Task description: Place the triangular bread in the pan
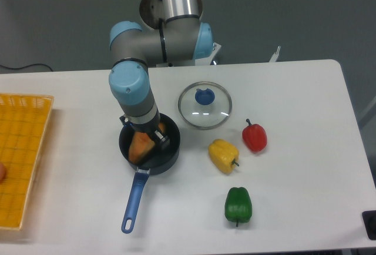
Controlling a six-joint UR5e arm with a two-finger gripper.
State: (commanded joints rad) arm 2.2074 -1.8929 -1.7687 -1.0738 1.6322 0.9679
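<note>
the gripper (154,138) stands over the pan (170,156), and its wrist hides the pan's far-left rim and the middle of the triangular bread (140,147), so the jaw gap and any contact with the bread cannot be judged. the yellow basket (23,149) is cut off by the left edge, as is a small reddish object (2,173) at that edge, too little of it showing to identify. a dark object (369,224) at the lower right corner is also cut off and cannot be named.
</note>
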